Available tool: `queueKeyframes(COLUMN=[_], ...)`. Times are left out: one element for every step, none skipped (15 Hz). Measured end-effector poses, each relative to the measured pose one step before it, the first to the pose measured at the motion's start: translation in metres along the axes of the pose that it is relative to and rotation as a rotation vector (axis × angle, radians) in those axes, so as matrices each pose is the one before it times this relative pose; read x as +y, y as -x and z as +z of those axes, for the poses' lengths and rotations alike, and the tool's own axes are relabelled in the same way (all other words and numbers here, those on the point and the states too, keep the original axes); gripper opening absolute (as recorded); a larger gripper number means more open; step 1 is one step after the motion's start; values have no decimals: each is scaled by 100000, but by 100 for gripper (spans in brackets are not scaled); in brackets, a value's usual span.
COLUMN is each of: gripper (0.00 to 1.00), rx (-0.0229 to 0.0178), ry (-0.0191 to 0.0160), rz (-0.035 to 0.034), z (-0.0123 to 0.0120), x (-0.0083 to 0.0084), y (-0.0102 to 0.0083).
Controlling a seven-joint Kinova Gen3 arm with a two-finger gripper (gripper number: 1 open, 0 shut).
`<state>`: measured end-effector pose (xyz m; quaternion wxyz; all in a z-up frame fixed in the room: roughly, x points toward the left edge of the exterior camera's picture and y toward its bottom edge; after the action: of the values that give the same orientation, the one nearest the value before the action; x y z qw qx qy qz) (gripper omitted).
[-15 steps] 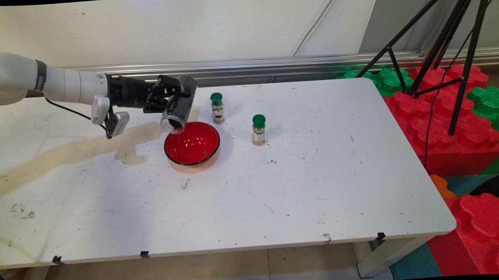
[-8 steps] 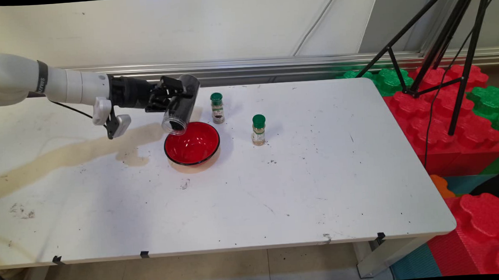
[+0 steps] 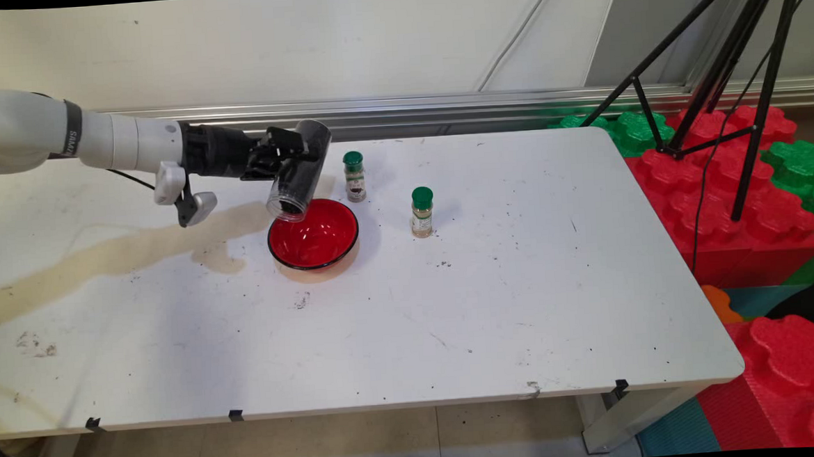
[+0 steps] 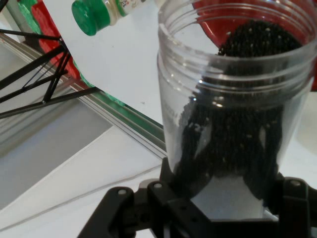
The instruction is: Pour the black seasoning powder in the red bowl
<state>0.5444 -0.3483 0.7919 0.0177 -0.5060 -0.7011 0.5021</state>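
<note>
My gripper (image 3: 290,156) is shut on a clear plastic jar (image 3: 299,170) that holds black grains. The jar is tipped mouth-down, its open mouth just over the far left rim of a red bowl (image 3: 314,235) with a black edge. In the hand view the jar (image 4: 228,109) fills the middle, black grains piled toward its mouth, with the red bowl (image 4: 208,20) behind it. Two green-capped spice bottles stand nearby: one (image 3: 354,176) right behind the bowl, the other (image 3: 421,212) to the bowl's right. One green-capped bottle (image 4: 106,11) shows in the hand view's upper left.
A brownish stain (image 3: 122,250) runs across the table's left part. The white table (image 3: 521,285) stretches to the right and front. Red and green foam blocks (image 3: 725,191) and a black tripod (image 3: 733,65) stand off the right edge.
The gripper has shifted slightly right and up with the jar, and the jar has tipped steeper, so that its mouth now lies further over the bowl's rim.
</note>
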Motion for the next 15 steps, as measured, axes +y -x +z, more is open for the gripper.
queueKeyframes(gripper=[0,0,0,0,0,0,0,0,0,0,0,0,0,0,0], rx=[-130,-75,-93,-84,-114,-107,-70,-63,-89,-73,-45,-60,-68,-47,-60], ry=[-65,-68,-35,-4,8,-15,8,-11,0,-17,-23,-33,-43,-16,-5], rz=[877,1014,1047,801,989,1017,882,1029,1034,859,644,909,1042,975,835], z=[24,33,43,8,16,19,-1,19,18,18,13,16,33,23,3], x=[-37,-44,-34,-14,-2,-10,1,-11,-15,-12,-10,-8,-13,-10,-5], y=[-32,-42,-29,-24,-15,-13,-26,-24,-27,-20,-13,-24,-12,-18,-22])
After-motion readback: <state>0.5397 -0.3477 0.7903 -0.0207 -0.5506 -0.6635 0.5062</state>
